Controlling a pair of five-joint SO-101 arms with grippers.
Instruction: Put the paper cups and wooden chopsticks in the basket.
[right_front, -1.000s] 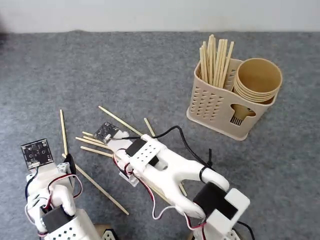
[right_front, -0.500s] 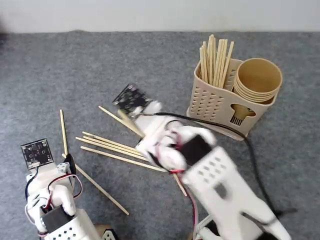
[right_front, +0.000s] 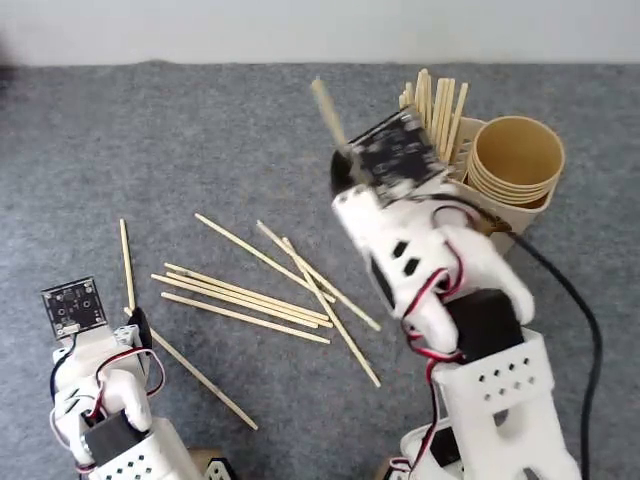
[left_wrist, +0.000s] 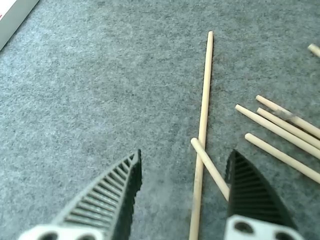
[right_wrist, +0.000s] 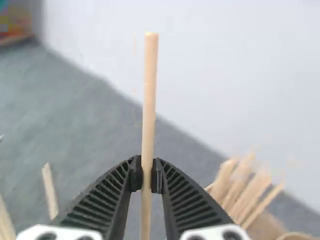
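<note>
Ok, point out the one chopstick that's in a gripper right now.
The chopstick clamped in the right gripper, up beside the basket; the loose chopsticks lie flat on the mat.

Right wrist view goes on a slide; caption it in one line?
Right gripper shut on one wooden chopstick, with a bundle of chopsticks beyond.
</note>
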